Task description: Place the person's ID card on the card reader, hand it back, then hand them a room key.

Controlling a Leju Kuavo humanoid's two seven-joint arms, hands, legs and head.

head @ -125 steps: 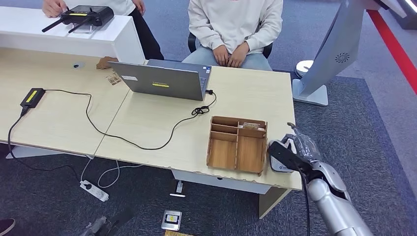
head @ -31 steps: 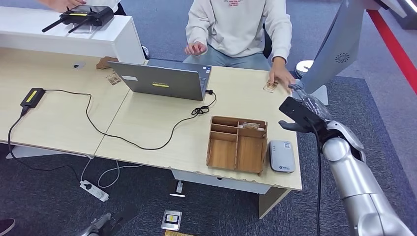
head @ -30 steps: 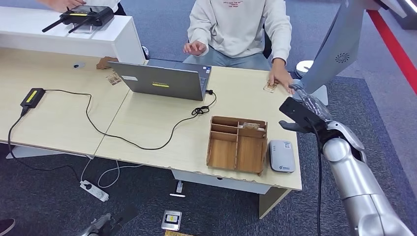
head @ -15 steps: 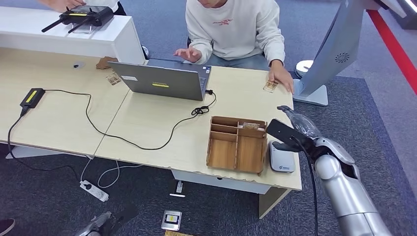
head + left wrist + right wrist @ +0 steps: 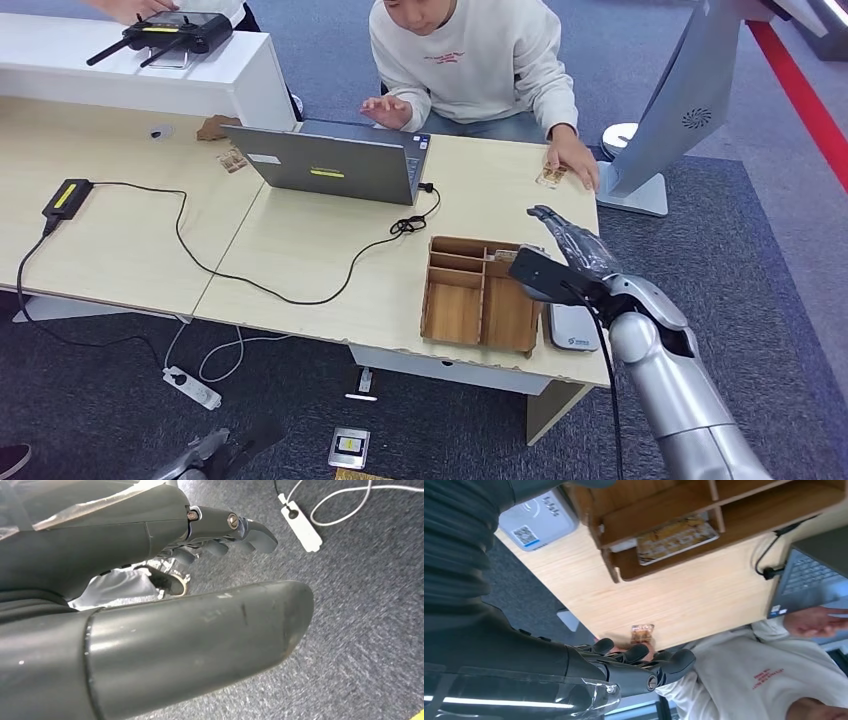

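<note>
My right hand (image 5: 565,248) hovers open, holding nothing, over the right rear corner of the wooden organizer (image 5: 478,295). The white card reader (image 5: 571,332) lies just right of the organizer, partly hidden by that hand. In the right wrist view the reader (image 5: 536,517) is bare on top, and a patterned key card (image 5: 676,537) lies in an organizer (image 5: 724,500) compartment. The small ID card (image 5: 549,177) lies at the table's far edge, under the seated person's hand (image 5: 573,160); it is also the ID card (image 5: 641,632) beyond my fingers (image 5: 644,665). My left hand (image 5: 150,540) hangs over the carpet, holding nothing.
A grey laptop (image 5: 330,165) stands at the back of the table (image 5: 300,245), a black cable (image 5: 250,280) running from it across the top. A white screen stand (image 5: 665,110) rises right of the table. Another person holds a black controller (image 5: 178,30) on the white counter.
My right hand has swung from near the table's far right edge back and leftward, to above the organizer's rear corner. The seated person has leaned forward, one hand still on the ID card.
</note>
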